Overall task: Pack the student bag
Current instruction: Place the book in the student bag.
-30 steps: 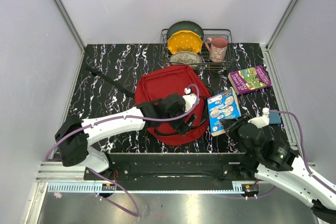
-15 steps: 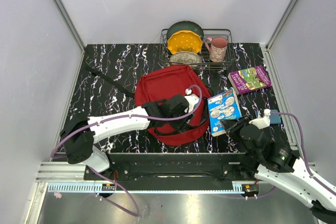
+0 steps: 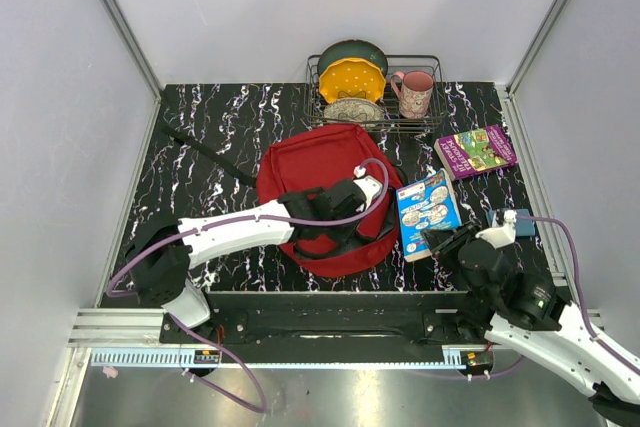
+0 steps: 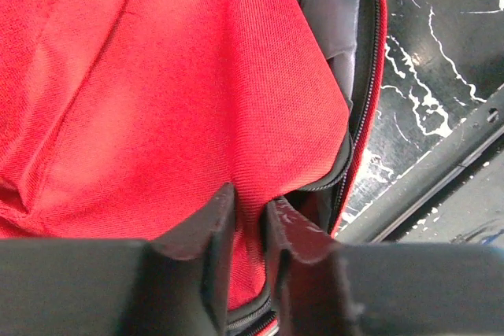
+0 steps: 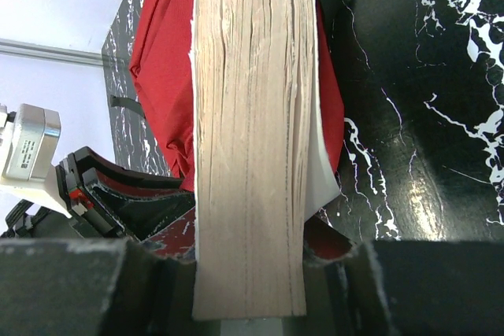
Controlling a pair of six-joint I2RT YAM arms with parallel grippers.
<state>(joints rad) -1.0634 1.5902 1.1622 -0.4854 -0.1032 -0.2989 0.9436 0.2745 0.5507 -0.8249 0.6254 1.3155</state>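
Note:
The red student bag (image 3: 320, 162) lies flat at the table's middle, its zipper open along the right edge and grey lining (image 4: 323, 5) showing. My left gripper (image 3: 372, 215) is at that edge, shut on the red fabric flap (image 4: 250, 222) just above the zipper. A blue picture book (image 3: 425, 209) stands tilted beside the bag's right side. It is held by its near edge in my right gripper (image 3: 447, 240). The right wrist view shows the page edges (image 5: 248, 139) between the jaws (image 5: 248, 273), with the bag (image 5: 161, 60) behind them.
A wire dish rack (image 3: 432, 65) with plates and a pink mug (image 3: 415, 92) stands at the back. A purple book (image 3: 476, 150) lies at the right rear. A black bag strap (image 3: 205, 152) trails left. The table's metal rail (image 4: 441, 171) runs close below the bag.
My left gripper has reached a little right along the bag's open edge and closed on the red flap. The right gripper keeps its hold on the blue book, barely shifted.

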